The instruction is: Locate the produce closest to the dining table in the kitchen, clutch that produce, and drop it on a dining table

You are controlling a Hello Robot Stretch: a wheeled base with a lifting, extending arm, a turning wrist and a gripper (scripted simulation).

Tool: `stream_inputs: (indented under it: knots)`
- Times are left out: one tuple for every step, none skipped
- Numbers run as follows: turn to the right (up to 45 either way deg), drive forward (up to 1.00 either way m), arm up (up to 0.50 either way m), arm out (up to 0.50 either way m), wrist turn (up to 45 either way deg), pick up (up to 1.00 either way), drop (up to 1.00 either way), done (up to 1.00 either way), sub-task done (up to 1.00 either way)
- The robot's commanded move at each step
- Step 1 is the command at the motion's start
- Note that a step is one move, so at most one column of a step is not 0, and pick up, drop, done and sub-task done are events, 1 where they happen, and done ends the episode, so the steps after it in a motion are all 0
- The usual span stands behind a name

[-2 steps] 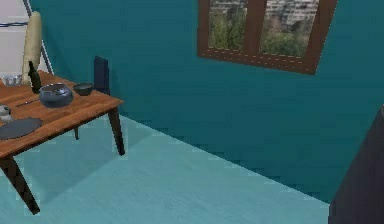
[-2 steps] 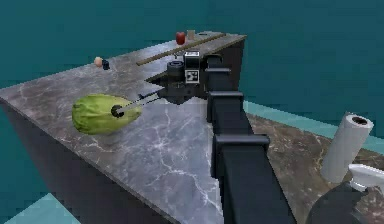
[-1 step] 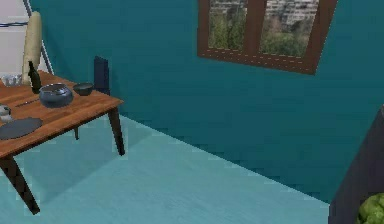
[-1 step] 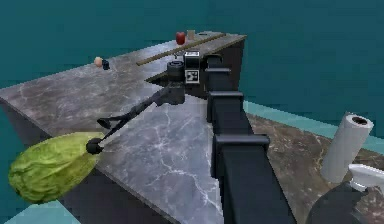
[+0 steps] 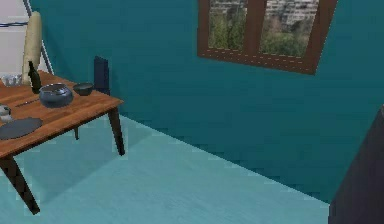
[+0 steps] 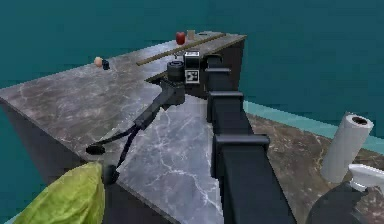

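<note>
Brown wood meets you first in the forward view: a wooden worktop (image 5: 60,118) stands by the teal wall. It carries a dark bowl (image 5: 56,96), a smaller bowl (image 5: 84,89), a flat dark plate (image 5: 20,128) and a tall pale loaf-like thing (image 5: 33,45). A dark chair (image 5: 101,72) stands behind that worktop, and a brown-framed window (image 5: 263,30) sits in the wall well beyond it.

In the arm side view, your arm (image 6: 235,140) reaches over a grey marble worktop (image 6: 70,105). The hand (image 6: 103,163) ends at that worktop's near edge, just beside a yellow-green leafy lump (image 6: 65,198). You cannot tell how its grip stands or whether it holds anything. A small red round thing (image 6: 181,37) sits at the marble worktop's far end. A paper towel roll (image 6: 348,145) stands across the arm from the hand.
</note>
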Motion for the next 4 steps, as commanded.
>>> stream_inputs:
  knots:
    - [0.0,0.0,0.0,-0.34,0.0,0.0,0.0,0.0,0.0]
    - [-45.0,0.0,0.0,0.0,0.0,0.0,0.0,0.0,0.0]
    - [-9.0,0.0,0.0,0.0,0.0,0.0,0.0,0.0,0.0]
    - [0.0,0.25,0.0,0.0,0.0,0.0,0.0,0.0,0.0]
